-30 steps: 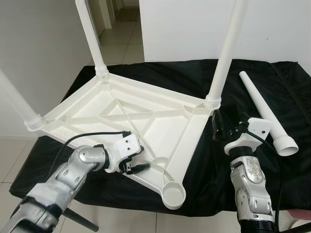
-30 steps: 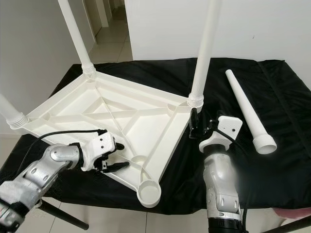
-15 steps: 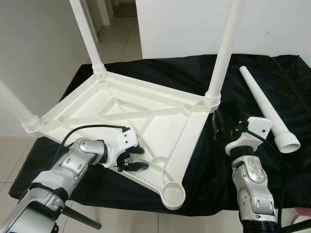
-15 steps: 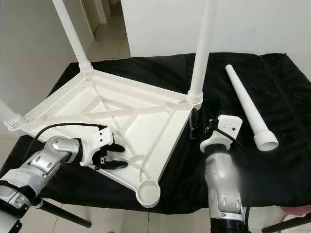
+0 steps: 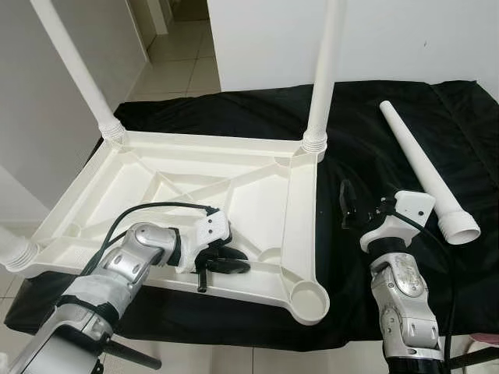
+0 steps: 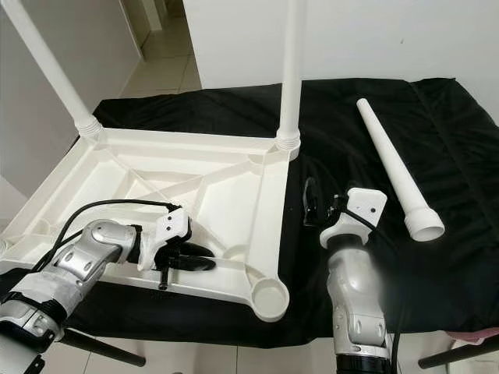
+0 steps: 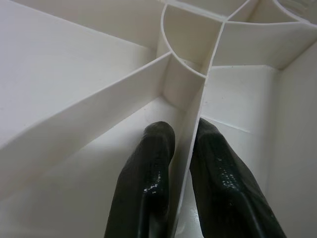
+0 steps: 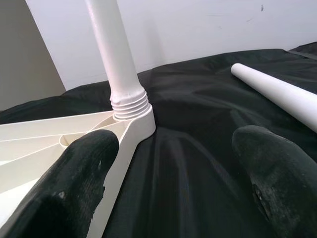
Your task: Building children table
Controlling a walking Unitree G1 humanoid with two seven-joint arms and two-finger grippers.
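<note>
A white plastic table top [image 5: 234,187] lies upside down on a black cloth. Three white legs stand in its corners: one at the far left [image 5: 74,66], one at the far right [image 5: 323,70], one at the near left [image 5: 12,249]. The near-right corner socket [image 5: 310,299] holds nothing. A loose white leg [image 5: 421,167] lies on the cloth to the right. My left gripper [image 5: 226,261] is shut on a thin rib [image 7: 190,129] near the top's front edge, one finger [image 7: 148,183] on each side. My right gripper [image 5: 348,206] hangs open just right of the table top, above the cloth.
The black cloth [image 5: 390,117] covers the whole work surface and drops off at the front edge. Tiled floor [image 5: 179,70] and a white wall [image 5: 429,39] lie behind. A black cable [image 5: 148,210] runs along my left arm over the table top.
The table top has turned counter-clockwise, so its front edge now lies squarer to me. My left gripper moved with it, clamped on the rib. The right gripper has barely moved.
</note>
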